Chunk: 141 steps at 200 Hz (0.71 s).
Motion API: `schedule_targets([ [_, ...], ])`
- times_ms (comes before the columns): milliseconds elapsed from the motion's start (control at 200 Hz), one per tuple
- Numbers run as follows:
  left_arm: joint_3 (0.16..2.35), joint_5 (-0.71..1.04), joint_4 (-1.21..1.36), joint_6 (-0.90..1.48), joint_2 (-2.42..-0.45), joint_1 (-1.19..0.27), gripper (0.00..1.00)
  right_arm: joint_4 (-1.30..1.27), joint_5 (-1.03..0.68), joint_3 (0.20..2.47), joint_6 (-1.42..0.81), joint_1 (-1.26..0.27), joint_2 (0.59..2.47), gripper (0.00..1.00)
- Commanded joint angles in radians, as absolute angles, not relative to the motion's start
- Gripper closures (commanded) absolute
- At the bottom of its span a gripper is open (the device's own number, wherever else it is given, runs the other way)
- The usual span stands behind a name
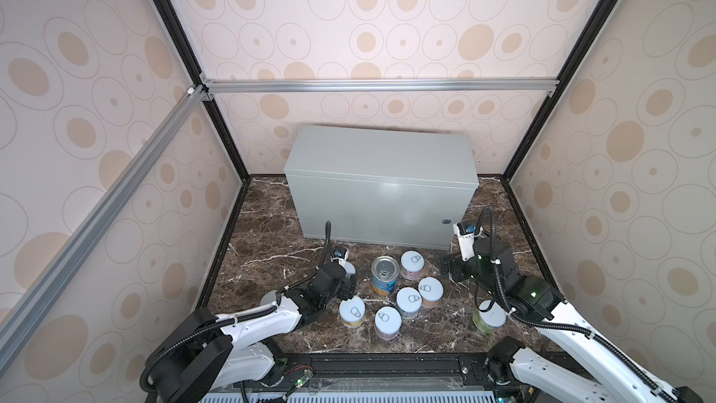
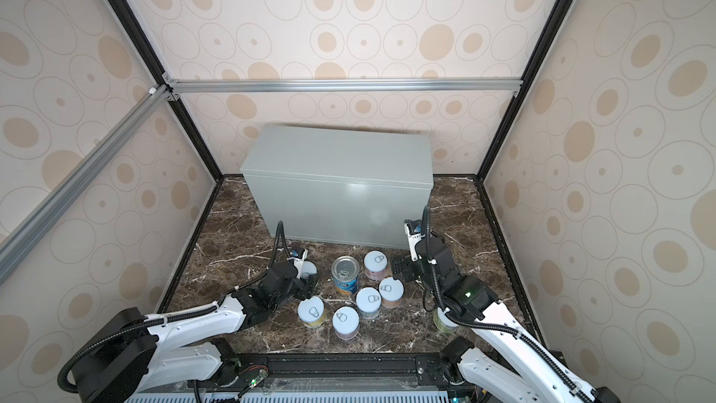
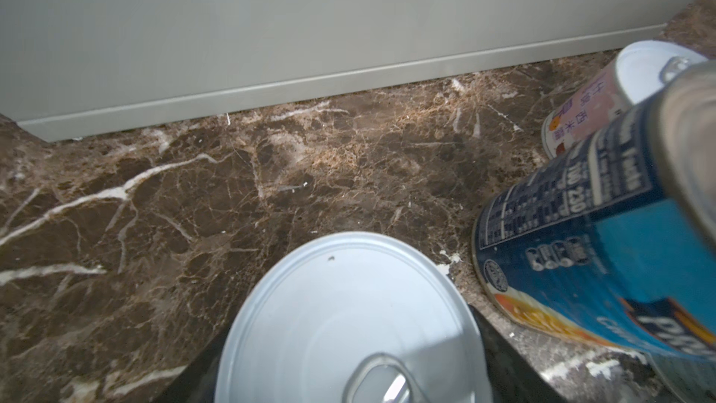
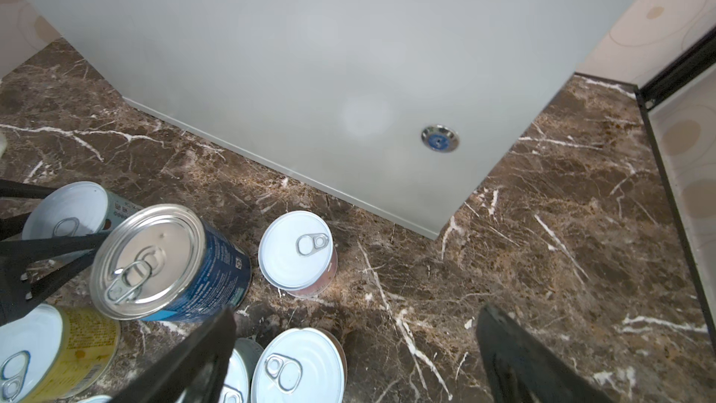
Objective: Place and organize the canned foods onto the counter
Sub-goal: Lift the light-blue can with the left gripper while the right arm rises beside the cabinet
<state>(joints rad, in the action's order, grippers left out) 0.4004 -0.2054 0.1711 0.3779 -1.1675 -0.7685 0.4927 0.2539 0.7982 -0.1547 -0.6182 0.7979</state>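
The left pincer (image 1: 347,284) is pressed onto a short can (image 3: 348,319), fingers on both sides of its pale lid, with the blue soup can (image 1: 384,275) standing just to its right. The right pincer (image 1: 448,268) hangs spread wide, holding nothing, a pink-labelled can (image 1: 412,265) just to its left. The counter (image 1: 379,195) stands beyond both pincers, on the marble surface (image 1: 267,234).
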Motion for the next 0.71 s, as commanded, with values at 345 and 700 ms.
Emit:
schedule_targets([
  [345, 0.745, -0.162, -0.141, 0.185, -0.981, -0.736, 0.57, 0.61, 0.127, 1.092, -0.05, -0.64, 0.909, 0.0],
  [700, 1.371, -0.066, -0.532, 0.036, -1.208, -0.683, 0.59, 0.82, 0.108, 1.489, -0.04, -0.641, 1.11, 0.0],
])
